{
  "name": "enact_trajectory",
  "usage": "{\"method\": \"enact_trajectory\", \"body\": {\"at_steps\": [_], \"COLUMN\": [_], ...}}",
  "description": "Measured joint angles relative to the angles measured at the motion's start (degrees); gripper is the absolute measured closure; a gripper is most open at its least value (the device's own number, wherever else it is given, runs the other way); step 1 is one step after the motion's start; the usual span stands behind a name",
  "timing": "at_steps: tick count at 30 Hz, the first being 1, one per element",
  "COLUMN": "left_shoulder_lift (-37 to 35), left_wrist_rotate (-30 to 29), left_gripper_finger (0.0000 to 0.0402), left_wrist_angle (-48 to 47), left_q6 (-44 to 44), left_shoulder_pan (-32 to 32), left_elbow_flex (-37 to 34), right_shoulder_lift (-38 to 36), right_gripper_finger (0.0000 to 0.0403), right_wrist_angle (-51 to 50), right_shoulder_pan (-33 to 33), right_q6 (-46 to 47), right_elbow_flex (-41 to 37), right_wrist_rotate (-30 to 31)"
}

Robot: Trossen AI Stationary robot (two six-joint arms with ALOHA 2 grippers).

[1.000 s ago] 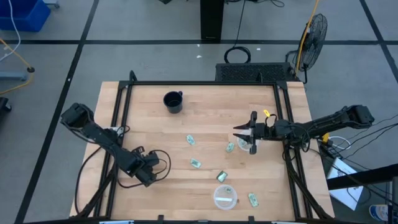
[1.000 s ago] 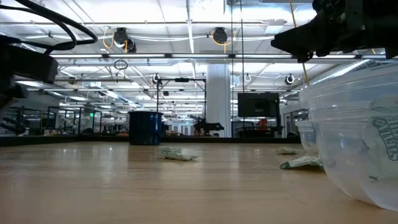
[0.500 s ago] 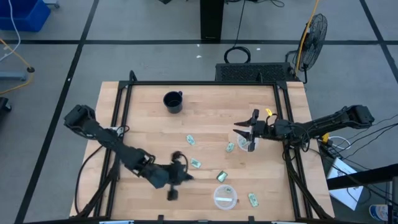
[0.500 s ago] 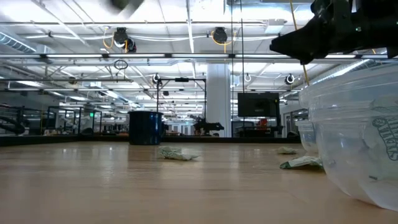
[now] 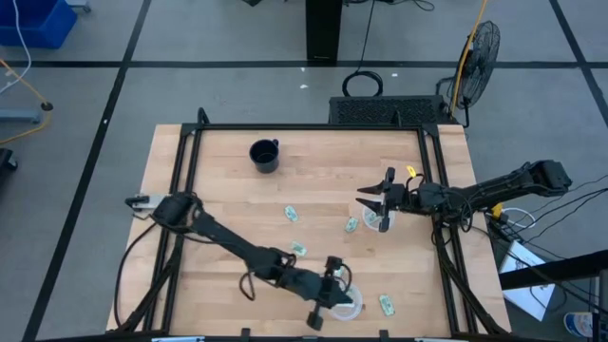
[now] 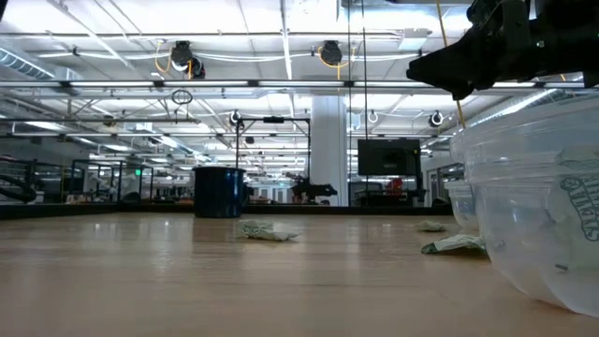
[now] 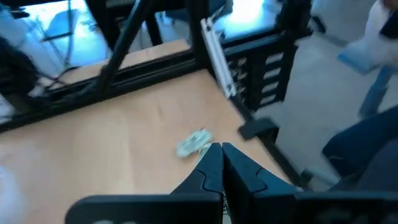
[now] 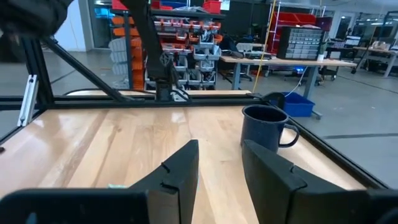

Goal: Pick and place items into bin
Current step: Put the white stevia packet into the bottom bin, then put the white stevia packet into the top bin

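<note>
Several small pale green and white packets lie flat on the wooden table: (image 5: pixel 291 215), (image 5: pixel 299 250), (image 5: pixel 337 270), (image 5: pixel 351 225), (image 5: pixel 387 304). The clear round bin (image 5: pixel 346 304) stands near the table's near edge; it fills the right of the low view (image 6: pixel 533 206). My left gripper (image 5: pixel 338 291) reaches across the table to the bin, fingers shut (image 7: pixel 221 148); a packet shows between them. One packet (image 7: pixel 193 142) lies just beyond its tips. My right gripper (image 5: pixel 374 207) hovers open over the packets on the right (image 8: pixel 219 163).
A black mug (image 5: pixel 264 155) stands toward the far left of the table, also in the right wrist view (image 8: pixel 266 127). A black frame rail (image 5: pixel 304 126) runs around the table. The left arm's links (image 5: pixel 237 247) lie low across the near half.
My left arm has swung from the table's near left part toward the right, stretching out until its gripper reaches the bin. It has left the low view's left side. The right arm and the packets on the table have kept still.
</note>
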Motion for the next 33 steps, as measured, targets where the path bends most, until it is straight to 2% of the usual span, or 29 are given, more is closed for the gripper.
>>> {"method": "enact_trajectory", "body": {"at_steps": [7, 11, 18, 24, 28, 33], "left_shoulder_lift": [7.26, 9.04, 9.09, 9.09, 8.89, 6.02], "left_wrist_rotate": [1.42, 1.41, 5.54, 5.91, 5.96, 6.02], "left_gripper_finger": [0.04, 0.04, 0.0376, 0.0336, 0.0317, 0.0315], "left_wrist_angle": [1.45, 1.8, 1.34, -5.27, -4.21, -3.01], "left_q6": [-5.9, -8.02, -10.36, -12.71, -11.63, -8.79], "left_shoulder_pan": [0.77, 0.92, 2.5, 3.35, 3.37, 3.37], "left_elbow_flex": [0.94, 0.93, 0.95, 0.95, 0.98, 0.95], "right_shoulder_lift": [0.02, 0.01, 0.02, 0.0, 0.0, 0.0], "right_gripper_finger": [0.0287, 0.0287, 0.0287, 0.0287, 0.0287, 0.0287], "right_wrist_angle": [-0.11, -0.04, 0.66, 0.79, 0.81, 0.79], "right_shoulder_pan": [0.0, 0.0, 0.0, 0.0, 0.0, -0.02], "right_q6": [0.71, -0.42, -1.28, -1.28, -1.29, -1.7], "right_elbow_flex": [0.0, 0.0, 0.0, 0.0, 0.0, 0.0], "right_wrist_rotate": [-0.02, -0.02, -0.02, -0.04, -0.04, -1.78]}}
